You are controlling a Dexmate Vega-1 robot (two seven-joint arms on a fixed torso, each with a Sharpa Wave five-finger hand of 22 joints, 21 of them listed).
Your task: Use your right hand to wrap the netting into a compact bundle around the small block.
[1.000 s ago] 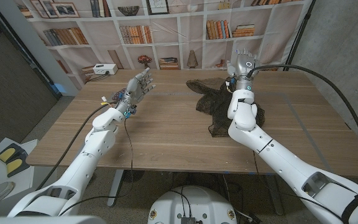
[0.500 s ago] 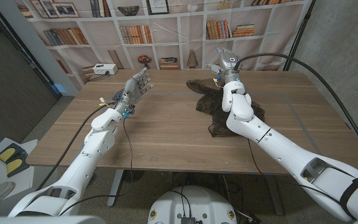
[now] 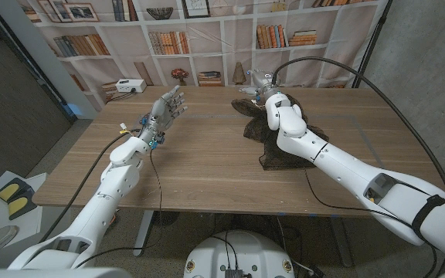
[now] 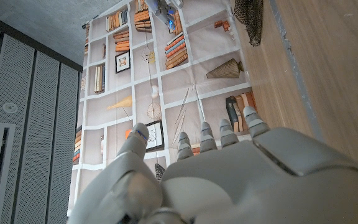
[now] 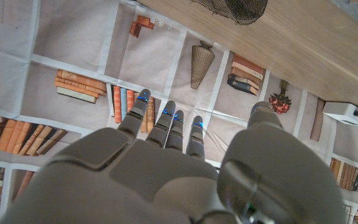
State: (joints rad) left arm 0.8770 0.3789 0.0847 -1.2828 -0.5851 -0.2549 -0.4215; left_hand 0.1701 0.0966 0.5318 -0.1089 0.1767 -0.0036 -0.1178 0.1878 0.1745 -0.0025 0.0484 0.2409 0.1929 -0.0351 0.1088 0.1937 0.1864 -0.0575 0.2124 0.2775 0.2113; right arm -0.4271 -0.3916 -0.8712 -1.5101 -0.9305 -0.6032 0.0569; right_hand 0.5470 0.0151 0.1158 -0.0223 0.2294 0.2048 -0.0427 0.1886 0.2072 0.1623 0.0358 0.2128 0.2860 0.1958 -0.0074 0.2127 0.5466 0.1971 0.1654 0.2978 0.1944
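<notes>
The dark netting (image 3: 256,133) lies crumpled on the far right part of the wooden table (image 3: 207,162), partly under my right forearm. I cannot make out the small block; the netting or my arm may hide it. My right hand (image 3: 262,83) hovers over the netting's far end by the table's back edge, holding nothing. In the right wrist view my right hand (image 5: 166,165) has its fingers extended and apart, with a patch of netting (image 5: 235,7) beyond them. My left hand (image 3: 166,109) stands raised over the left part of the table, fingers up and apart, empty; the left wrist view shows this hand (image 4: 229,180) the same way.
A white box (image 3: 130,85) sits at the table's back left corner. A printed bookshelf backdrop (image 3: 168,38) hangs right behind the table's far edge. Bare wood stretches between my two arms.
My right hand has swung from above the netting toward picture left and the table's back edge, turning as it went. The left hand has barely moved.
</notes>
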